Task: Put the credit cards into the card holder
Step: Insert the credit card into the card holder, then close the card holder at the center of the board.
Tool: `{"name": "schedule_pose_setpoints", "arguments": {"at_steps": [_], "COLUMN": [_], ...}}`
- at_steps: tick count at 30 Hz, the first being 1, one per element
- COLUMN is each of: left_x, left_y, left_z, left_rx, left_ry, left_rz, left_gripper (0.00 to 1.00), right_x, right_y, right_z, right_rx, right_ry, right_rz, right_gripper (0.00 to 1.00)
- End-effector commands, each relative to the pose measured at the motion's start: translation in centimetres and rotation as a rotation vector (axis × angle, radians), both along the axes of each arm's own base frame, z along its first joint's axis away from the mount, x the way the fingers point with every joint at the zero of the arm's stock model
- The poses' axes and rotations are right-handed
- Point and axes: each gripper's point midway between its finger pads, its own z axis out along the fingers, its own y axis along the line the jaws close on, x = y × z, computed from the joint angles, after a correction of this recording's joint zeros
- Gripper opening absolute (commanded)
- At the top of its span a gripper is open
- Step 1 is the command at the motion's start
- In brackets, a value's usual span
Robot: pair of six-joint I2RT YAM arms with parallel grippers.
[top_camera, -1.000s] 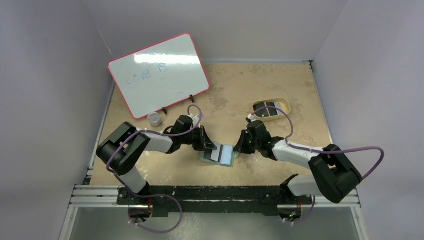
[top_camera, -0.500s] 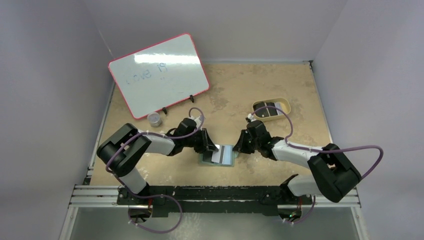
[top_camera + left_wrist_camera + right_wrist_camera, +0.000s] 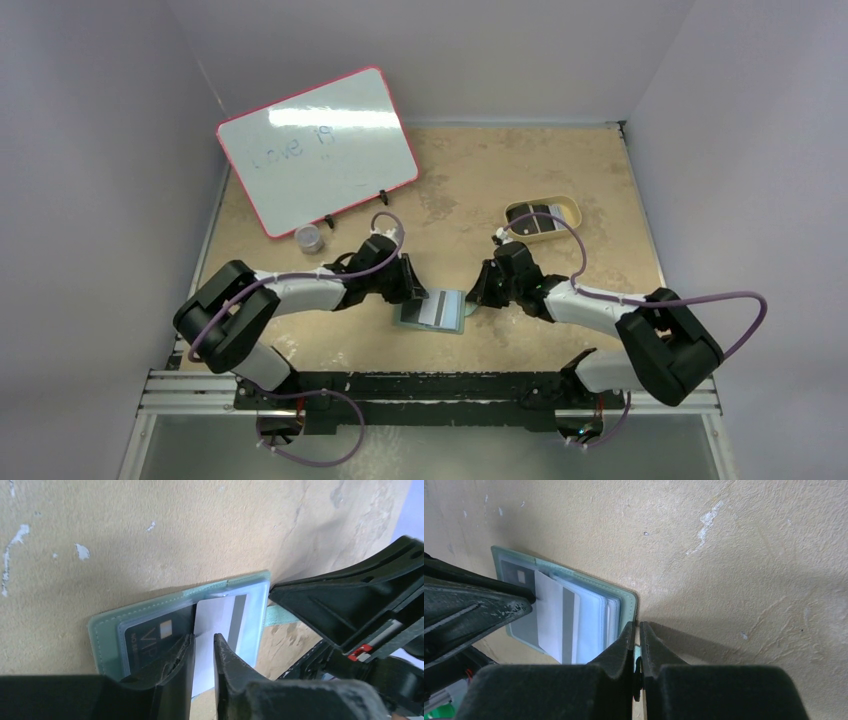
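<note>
Mottled tan counter is carrying the open, stitched teal card holder near its front. Right tool is pinching its strap tight. Left tool, clamped a second ago, is now standing slightly parted over the smooth white credit card, half-pocketed.

**Card holder**: mint-green cover with a stitched border and pale, translucent blue pockets. **White card**: plain, with one grey stripe. **Black card**: pale "VIP" lettering and a gold chip. **Table**: mottled sandy tan, flecked white. **Whiteboard**: white with a pink-red frame and faint blue writing. **Cables**: purple.
</note>
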Motion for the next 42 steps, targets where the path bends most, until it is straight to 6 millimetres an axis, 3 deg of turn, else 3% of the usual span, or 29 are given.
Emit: {"name": "schedule_pose_setpoints", "arguments": {"at_steps": [1, 5, 14, 18, 23, 29, 34, 38, 40, 42], "left_x": [0.4, -0.1, -0.8, -0.4, -0.2, 0.3, 1.0, 0.7, 0.4, 0.1], "left_y": [-1.1, -2.4, -5.9, -6.5, -6.3, -2.6, 4.6, 8.4, 9.2, 10.1], "left_z": [0.6, 0.7, 3.0, 4.2, 5.2, 4.8, 3.7, 3.2, 2.4, 1.4], "left_rx": [0.021, -0.002, -0.159, -0.19, -0.167, 0.028, 0.294, 0.313, 0.306, 0.335], "left_ry": [-0.037, -0.034, -0.028, -0.051, -0.069, -0.097, -0.092, -0.049, -0.023, -0.001], "left_rz": [-0.018, -0.035, -0.064, -0.063, -0.068, -0.006, 0.13, 0.21, 0.228, 0.244], "left_gripper": [0.17, 0.17, 0.19, 0.2, 0.3, 0.39, 0.45, 0.51, 0.49, 0.39], "right_x": [-1.0, -0.8, -0.7, -0.6, -0.2, -0.1, -0.2, -0.1, 0.1, 0.1], "right_y": [-1.0, -1.0, -0.7, -0.6, -0.4, -0.5, -0.4, 0.0, 0.1, 0.2], "right_z": [-1.3, -1.1, -1.0, -1.0, -0.5, -0.1, 0.2, 0.7, 0.7, 0.7], "right_rx": [-0.051, -0.047, -0.03, -0.028, -0.023, -0.024, -0.011, 0.007, 0.007, 0.009], "right_ry": [0.033, 0.029, 0.024, 0.025, 0.01, -0.001, -0.007, -0.02, -0.025, -0.024], "right_rz": [-0.006, -0.011, -0.011, -0.011, -0.017, -0.022, -0.014, 0.004, 0.007, 0.008], "right_gripper": [0.03, 0.03, 0.02, 0.02, 0.01, 0.0, 0.0, 0.0, 0.0, 0.0]}}
